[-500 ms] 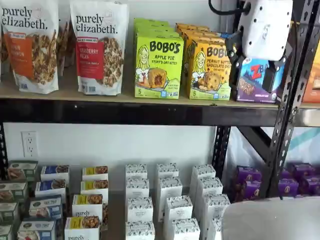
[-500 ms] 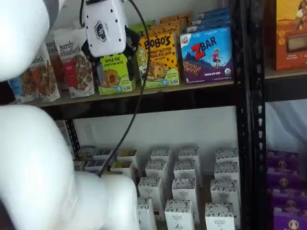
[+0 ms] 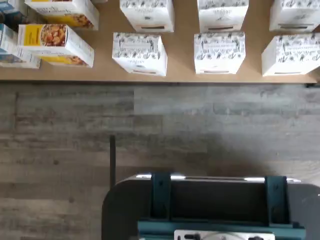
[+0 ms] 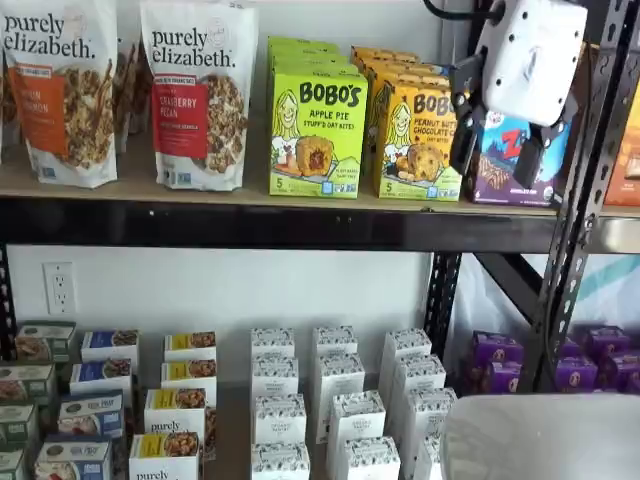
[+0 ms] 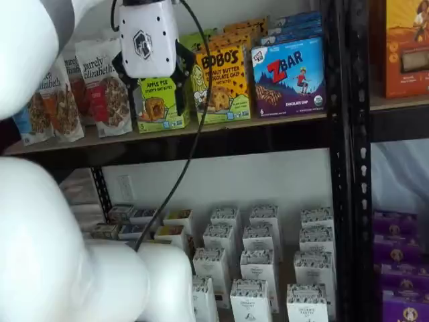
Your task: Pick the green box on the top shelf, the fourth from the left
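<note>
The green box (image 4: 317, 130) stands upright at the front of a row on the top shelf (image 4: 250, 225), lime green with "BOBO'S Apple Pie" on its face. My gripper (image 4: 493, 165) hangs open in front of the shelf with nothing between its black fingers. In one shelf view it sits to the right of the green box, across the ZBar box (image 4: 510, 150). In a shelf view its white body (image 5: 149, 37) covers the top of the green box (image 5: 161, 104), above the top shelf (image 5: 221, 137). The wrist view shows the gripper's fingers but not the green box.
A yellow-orange Bobo's box (image 4: 420, 140) stands right of the green one, and granola bags (image 4: 200, 95) stand to its left. Black uprights (image 4: 580, 200) frame the bay. White boxes (image 4: 340, 400) fill the lower level. A cable (image 5: 191, 134) hangs from the gripper.
The gripper has barely moved, its fingers still spread in front of the ZBar box. The white arm in the foreground has shifted. No box has moved.
</note>
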